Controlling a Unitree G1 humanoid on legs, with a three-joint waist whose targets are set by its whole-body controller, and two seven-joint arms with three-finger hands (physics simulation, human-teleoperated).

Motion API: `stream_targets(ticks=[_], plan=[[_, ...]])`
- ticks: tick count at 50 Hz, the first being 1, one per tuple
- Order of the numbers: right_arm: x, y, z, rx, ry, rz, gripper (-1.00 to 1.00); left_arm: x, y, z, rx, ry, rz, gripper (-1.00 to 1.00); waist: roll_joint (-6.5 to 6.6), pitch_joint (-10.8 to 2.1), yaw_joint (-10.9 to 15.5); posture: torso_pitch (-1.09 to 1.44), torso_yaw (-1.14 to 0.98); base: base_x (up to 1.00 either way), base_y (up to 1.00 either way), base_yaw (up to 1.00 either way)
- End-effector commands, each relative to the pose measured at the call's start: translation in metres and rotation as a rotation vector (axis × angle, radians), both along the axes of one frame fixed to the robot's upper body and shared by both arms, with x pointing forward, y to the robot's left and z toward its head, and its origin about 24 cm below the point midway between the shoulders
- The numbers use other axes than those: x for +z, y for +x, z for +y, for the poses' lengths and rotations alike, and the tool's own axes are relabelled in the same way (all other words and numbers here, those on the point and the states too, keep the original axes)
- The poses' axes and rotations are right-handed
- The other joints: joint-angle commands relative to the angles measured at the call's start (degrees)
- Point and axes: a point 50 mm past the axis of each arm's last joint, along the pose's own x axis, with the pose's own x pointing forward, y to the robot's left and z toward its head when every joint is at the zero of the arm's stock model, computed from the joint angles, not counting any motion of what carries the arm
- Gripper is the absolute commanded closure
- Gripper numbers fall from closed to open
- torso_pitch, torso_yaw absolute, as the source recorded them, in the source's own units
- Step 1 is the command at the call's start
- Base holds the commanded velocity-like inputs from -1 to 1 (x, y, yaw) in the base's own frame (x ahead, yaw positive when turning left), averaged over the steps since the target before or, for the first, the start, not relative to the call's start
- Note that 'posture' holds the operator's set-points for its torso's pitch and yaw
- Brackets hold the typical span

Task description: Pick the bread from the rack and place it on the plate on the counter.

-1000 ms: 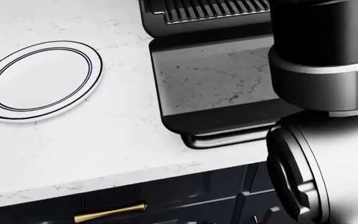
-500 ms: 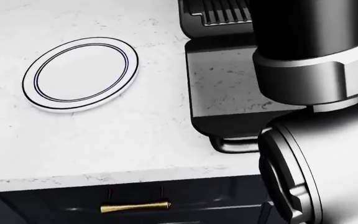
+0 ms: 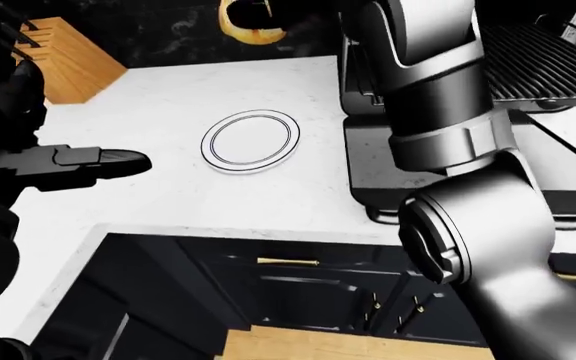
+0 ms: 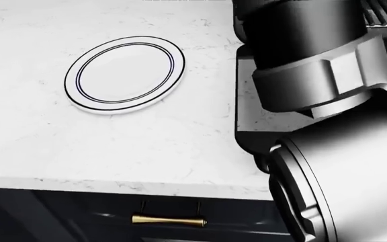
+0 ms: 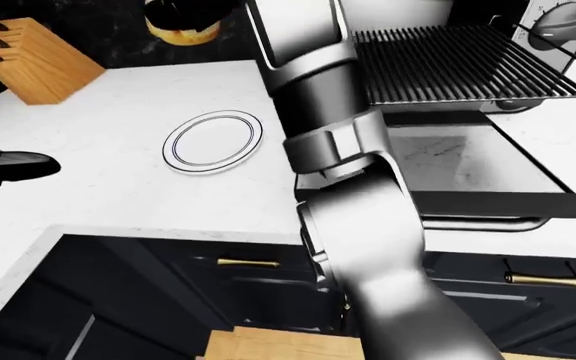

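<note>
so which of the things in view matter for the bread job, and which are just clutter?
For the job:
plate, bare
rack, no bread showing on it
bread, near the right hand, grip hidden
counter

Just lying about:
knife block
left hand, hovering

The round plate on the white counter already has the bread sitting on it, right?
No. The plate on the white counter is round, but it is empty. The head view shows only its bare white middle, with no bread on it.
</note>
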Motion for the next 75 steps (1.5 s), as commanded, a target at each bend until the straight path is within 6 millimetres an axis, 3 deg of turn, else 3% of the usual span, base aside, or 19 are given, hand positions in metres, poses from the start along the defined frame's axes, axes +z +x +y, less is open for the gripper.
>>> stream_targets(ticks=[1, 29, 45, 75], plan=[[0.024, -0.009, 0.003, 0.020, 0.020, -0.117, 1.00, 0.011, -0.005, 0.000, 0.015, 0.015, -0.072, -1.00, 0.22, -1.60, 0.26, 0.00, 0.48, 0.00, 0.00, 0.00], [-0.046, 0.032, 0.007, -0.012, -0.039, -0.010, 1.00, 0.006, -0.002, -0.001, 0.022, 0.021, -0.069, -1.00, 0.27, -2.68, 7.61, 0.00, 0.62, 0.00, 0.00, 0.00], [-0.063, 0.038, 0.001, -0.080, -0.053, 0.007, 1.00, 0.008, -0.005, 0.000, 0.033, 0.050, -0.073, -1.00, 0.30, -2.99, 11.36, 0.00, 0.69, 0.00, 0.00, 0.00], [-0.100, 0.053, -0.035, -0.244, -0.058, 0.071, 1.00, 0.005, -0.001, -0.003, 0.029, 0.071, -0.066, -1.00, -0.36, -3.46, 13.57, 0.00, 0.69, 0.00, 0.00, 0.00]])
